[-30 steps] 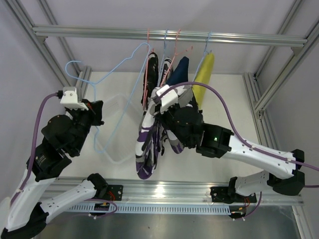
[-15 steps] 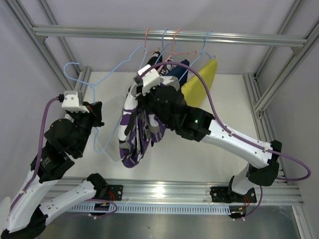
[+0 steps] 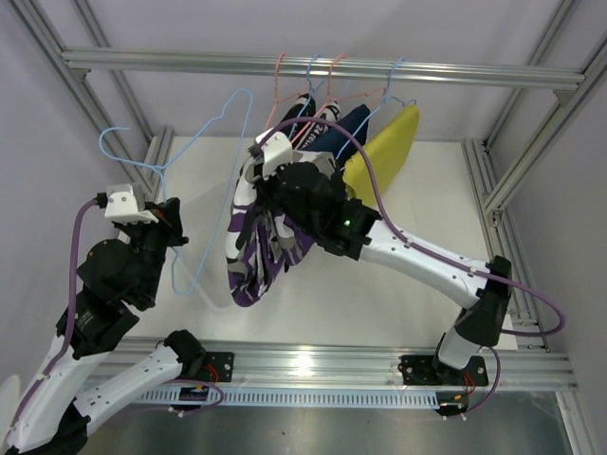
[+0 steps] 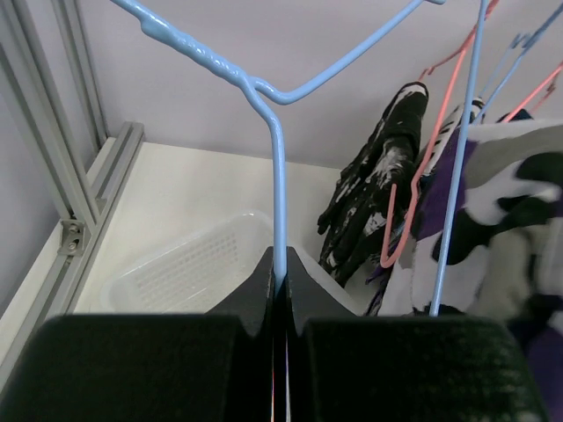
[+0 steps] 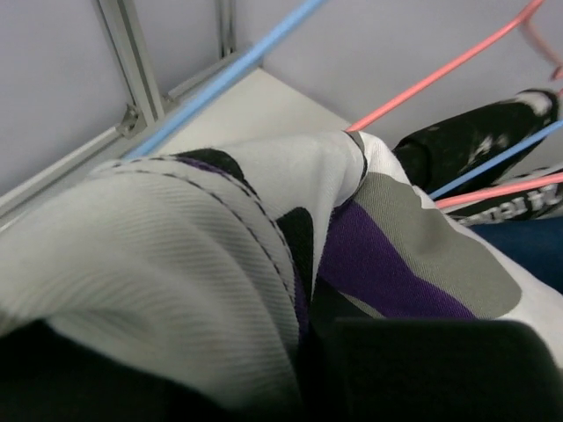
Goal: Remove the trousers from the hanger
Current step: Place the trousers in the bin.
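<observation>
Rail [image 3: 313, 66] runs across the top of the overhead frame. The black [image 4: 378, 176], navy [image 3: 346, 125] and yellow [image 3: 384, 152] pairs hang from it at upper centre. The patterned pair [image 3: 248, 265] is to their lower left, bunched at centre-left, with its long axis running top to bottom on a slight lean.

Right gripper [image 3: 256, 190] is buried in the top of that bundle, jaws narrowed onto the cloth. The wrist view is mostly fabric, so I read it as a firm pinch.

Blue hanger [image 4: 278, 176] sits just left of the bundle, off the rail and tilted. One of its wires crosses the cloth's left edge. Left gripper [image 4: 279, 288] is clamped tight on the hanger wire, lower left of the overhead frame.

What matters is that the cloth lies right of the hanger. I'd separate them sideways: right arm draws right, left arm holds. I can't tell if any cloth is hooked over the wire.
</observation>
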Tool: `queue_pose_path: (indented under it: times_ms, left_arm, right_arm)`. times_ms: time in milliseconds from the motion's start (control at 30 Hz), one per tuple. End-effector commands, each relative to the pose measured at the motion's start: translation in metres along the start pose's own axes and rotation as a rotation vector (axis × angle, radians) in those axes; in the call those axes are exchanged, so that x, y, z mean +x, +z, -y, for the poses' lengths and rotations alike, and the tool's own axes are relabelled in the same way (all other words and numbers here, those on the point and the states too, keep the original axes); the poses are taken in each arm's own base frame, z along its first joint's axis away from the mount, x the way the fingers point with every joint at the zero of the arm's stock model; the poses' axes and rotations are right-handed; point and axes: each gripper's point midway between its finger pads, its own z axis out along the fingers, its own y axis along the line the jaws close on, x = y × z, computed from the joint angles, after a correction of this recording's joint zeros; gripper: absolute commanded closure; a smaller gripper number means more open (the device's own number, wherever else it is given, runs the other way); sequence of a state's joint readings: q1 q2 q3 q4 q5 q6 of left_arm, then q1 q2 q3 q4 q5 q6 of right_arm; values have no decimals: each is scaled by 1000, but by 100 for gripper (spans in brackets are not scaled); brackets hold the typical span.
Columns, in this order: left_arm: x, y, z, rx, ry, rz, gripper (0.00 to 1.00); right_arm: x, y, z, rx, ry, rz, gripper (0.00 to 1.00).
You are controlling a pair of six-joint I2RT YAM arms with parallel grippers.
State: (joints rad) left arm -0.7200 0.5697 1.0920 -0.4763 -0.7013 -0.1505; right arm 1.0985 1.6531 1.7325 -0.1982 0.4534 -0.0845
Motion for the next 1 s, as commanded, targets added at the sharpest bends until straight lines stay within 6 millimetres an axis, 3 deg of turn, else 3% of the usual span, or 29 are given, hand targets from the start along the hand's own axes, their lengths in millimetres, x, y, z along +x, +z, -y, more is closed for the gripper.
queue_pose_path:
  times_ms: [0,67,133,267,467,967]
  left_arm:
    - [-8,0,-13,-60,-5,47,99]
    - [-8,-1,-16,-75,-6,51,99]
    - [-7,-3,-20,-85,-9,55,99]
    - [-4,-4,-25,-98,-14,68,99]
    - [-6,-10,-35,-128,-42,94,99]
    - [-6,-16,-42,-139,-82,128,99]
  right_arm:
    - [-10,26,-16,-50,126,100,100]
    - [11,40,-23,-62,109,62,100]
    - [14,48,-35,-100,138,71,100]
    - [39,66,-57,-144,145,28,100]
    - [49,76,-82,-188,147,10,100]
    - [129,101,-149,-315,155,-118,100]
